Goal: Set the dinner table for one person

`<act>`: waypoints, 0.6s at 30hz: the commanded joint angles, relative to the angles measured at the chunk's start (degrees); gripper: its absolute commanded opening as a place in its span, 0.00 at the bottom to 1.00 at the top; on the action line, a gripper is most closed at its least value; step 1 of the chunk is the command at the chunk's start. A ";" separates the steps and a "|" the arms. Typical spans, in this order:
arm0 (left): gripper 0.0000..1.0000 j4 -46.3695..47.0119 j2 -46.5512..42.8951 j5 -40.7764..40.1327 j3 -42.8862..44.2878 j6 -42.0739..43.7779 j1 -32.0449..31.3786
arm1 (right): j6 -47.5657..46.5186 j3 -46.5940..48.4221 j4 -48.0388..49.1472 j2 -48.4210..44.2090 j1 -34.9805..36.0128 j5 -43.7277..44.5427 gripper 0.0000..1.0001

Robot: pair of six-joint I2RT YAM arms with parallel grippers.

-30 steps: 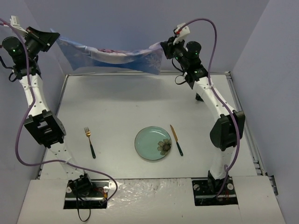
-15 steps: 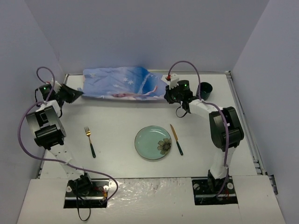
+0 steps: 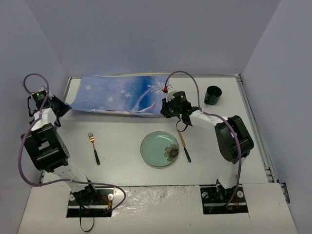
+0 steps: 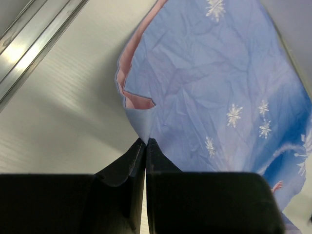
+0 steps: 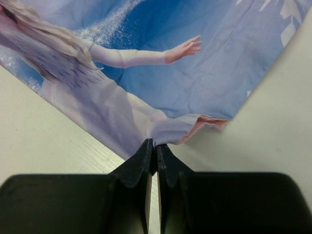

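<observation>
Left pincer [image 4: 146, 141], right pincer [image 5: 155, 143] tight on placemat [image 3: 117, 95]

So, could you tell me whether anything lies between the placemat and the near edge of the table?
Yes: the plate, with the knife at its right and the fork farther left, lies on the table just nearer than the placemat.

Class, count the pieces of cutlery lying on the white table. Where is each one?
2. A fork lies well left of the green plate; a knife lies close by its right rim. The blue cloth could hide more.
</observation>
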 commanded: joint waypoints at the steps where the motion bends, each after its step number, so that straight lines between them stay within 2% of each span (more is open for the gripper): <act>1: 0.00 -1.87 -2.41 -7.49 -1.55 0.53 0.64 | 4.15 -1.43 -1.60 -2.96 -0.95 6.28 0.07; 3: 0.00 -2.37 -1.95 -8.26 -2.32 0.04 0.64 | 5.03 -1.39 -3.12 -2.48 -0.88 6.57 0.15; 6: 0.02 -3.08 -1.48 -9.00 -2.74 -0.60 0.64 | 6.00 -0.53 -4.89 -2.18 -0.91 4.40 0.35; 10: 0.22 -4.73 -2.80 -10.28 -2.10 -1.36 0.67 | 6.76 4.01 -7.51 -2.75 -0.91 3.25 0.55; 15: 0.61 -6.97 -6.18 -10.43 1.00 -2.79 0.54 | 6.02 11.86 -10.20 -1.85 -2.20 2.25 0.59; 18: 0.70 -9.77 -8.43 -10.23 2.56 -3.16 -0.16 | 4.65 18.58 -11.37 1.38 -3.37 2.11 0.59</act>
